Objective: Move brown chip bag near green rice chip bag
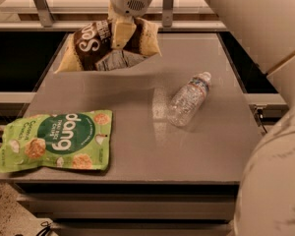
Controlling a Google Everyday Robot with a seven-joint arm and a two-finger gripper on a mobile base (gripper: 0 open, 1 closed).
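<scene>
Item 1: I am observing the end effector [122, 32] at the 12 o'clock edge of the counter [152, 156], pointing down from the top of the camera view. Its fingers [121, 34] are clamping the brown chip bag [88, 45] at the upper middle, with one cream finger lying across the front of the bag.

Item 2: The brown chip bag is hanging crumpled and tilted in that grip. Its left end is dropping toward 8 o'clock and its dark centre panel is facing the camera. It appears to be sitting clear of the counter surface.

Item 3: The green rice chip bag [56, 140] is lying flat at the 8 o'clock corner of the counter, printed side up. It is well apart from the brown chip bag, with bare counter showing between them.

Item 4: A clear water bottle [189, 98] is lying on its side toward 3 o'clock, with its cap pointing to 1 o'clock. It is touching neither bag.

Item 5: The white arm [265, 33] is filling the right side of the view.
</scene>
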